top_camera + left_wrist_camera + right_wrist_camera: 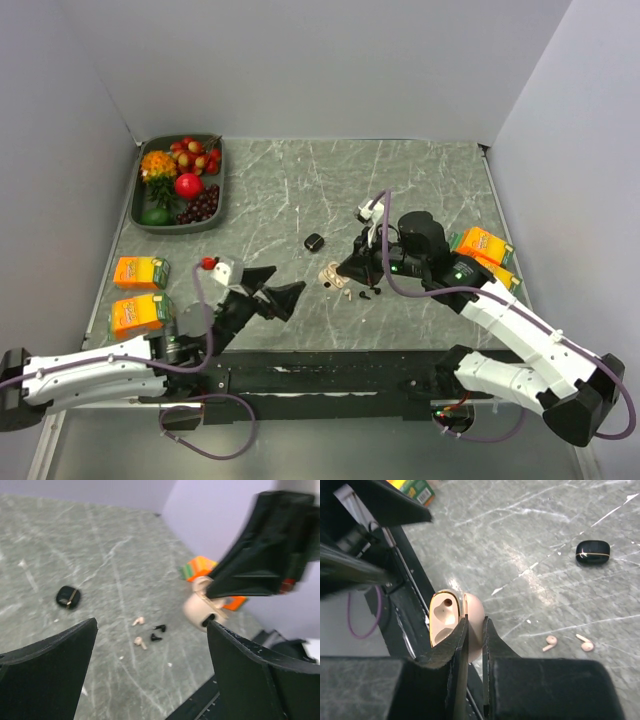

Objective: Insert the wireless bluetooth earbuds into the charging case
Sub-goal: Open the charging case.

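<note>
White arms (90, 370), black claws (278, 288), purple cables (440, 293)

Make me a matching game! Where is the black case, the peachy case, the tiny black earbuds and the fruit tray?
Things:
1 black charging case
2 beige case
3 black earbuds
4 fruit tray

Places:
A far left corner
B pinched in the right gripper
C lying shut, by itself
D loose beside the beige earbuds

Pairs: 1-C, 2-B, 3-D, 4-A

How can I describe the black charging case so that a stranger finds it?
On the marble table, look near the middle, left of the right arm's fingers. The black charging case lies there, closed. Unlike the beige case in those fingers, it is glossy black with a thin gold line.
</note>
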You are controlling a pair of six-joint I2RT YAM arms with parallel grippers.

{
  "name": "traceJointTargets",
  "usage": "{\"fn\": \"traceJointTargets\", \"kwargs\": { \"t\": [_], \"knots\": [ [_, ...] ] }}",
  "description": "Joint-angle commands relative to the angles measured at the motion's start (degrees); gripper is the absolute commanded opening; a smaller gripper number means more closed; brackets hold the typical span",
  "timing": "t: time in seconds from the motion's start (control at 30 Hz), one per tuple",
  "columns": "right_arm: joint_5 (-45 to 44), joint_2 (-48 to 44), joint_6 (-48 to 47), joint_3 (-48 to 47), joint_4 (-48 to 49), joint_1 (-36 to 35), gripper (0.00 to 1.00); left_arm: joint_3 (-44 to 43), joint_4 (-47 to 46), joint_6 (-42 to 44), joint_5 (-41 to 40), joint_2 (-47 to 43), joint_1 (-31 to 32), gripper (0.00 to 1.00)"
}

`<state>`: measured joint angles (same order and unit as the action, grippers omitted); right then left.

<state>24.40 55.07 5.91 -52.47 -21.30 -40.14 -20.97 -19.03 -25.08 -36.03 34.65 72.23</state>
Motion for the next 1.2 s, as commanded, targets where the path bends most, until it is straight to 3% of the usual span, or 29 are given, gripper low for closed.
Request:
{"fn": "traceJointTargets", "kwargs": {
  "t": [0.0, 0.2, 0.27, 0.37, 0.57, 0.8, 0.97, 1.17],
  "knots": [
    [4.05, 1.17, -5.38, -4.83, -2.16, -0.2, 0.0, 2.25, -2.16, 4.95, 10.0, -7.22, 0.2, 0.96],
    [8.99, 2.68, -6.53, -8.35, -6.74, 0.06, 0.0, -0.46, -2.69, 9.69, 34.6, -5.66, 0.02, 0.96],
    [11.53, 2.24, -6.0, -8.27, -6.65, 0.06, 0.0, -4.92, 2.74, 14.15, 41.96, -2.77, 0.02, 0.96],
    [13.74, 2.15, -6.0, -8.09, -6.82, 0.15, 0.0, -10.47, 12.13, 21.27, 44.11, 0.84, 0.02, 0.97],
    [15.24, -0.74, -3.8, -6.77, -6.65, -0.2, 0.0, -12.96, 17.18, 26.93, 43.23, 4.54, -2.78, 0.99],
    [13.83, -2.86, -4.85, -6.33, -8.05, -2.31, 0.0, -10.05, 12.97, 25.43, 52.11, 4.37, -13.59, 0.95],
    [13.39, -2.34, -5.38, -6.68, -9.11, -3.63, 0.0, -10.75, 8.92, 22.8, 57.21, 7.35, -14.75, 0.94],
    [11.54, -2.69, -5.38, -5.81, -9.2, -4.68, 0.0, -13.22, 6.82, 18.76, 68.78, 11.4, -17.55, 0.81]
  ]
}}
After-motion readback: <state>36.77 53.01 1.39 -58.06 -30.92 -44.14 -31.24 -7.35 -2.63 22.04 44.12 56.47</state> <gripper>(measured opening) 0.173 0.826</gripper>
